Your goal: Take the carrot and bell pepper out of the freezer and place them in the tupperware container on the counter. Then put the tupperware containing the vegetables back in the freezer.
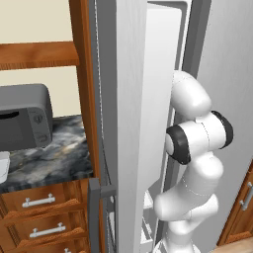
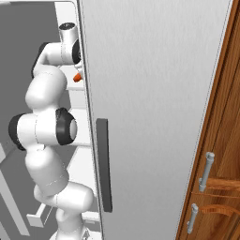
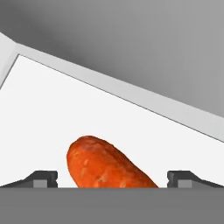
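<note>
Orange mottled carrot (image 3: 107,164), blunt-ended, on smooth white freezer (image 3: 52,109) shelf; end effector (image 3: 112,179) spread apart.

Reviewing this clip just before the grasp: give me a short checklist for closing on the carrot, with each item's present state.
1. Freezer door open, arm reaching inside: ok.
2. Gripper open, fingertips spread wide: ok.
3. Carrot lies between the fingertips on the white shelf: ok.
4. Carrot centred in the gap: roughly ok, it sits slightly nearer one tip.
5. Fingers low enough around the carrot to close on it: cannot tell.
6. Bell pepper's place in the freezer: cannot tell.
</note>
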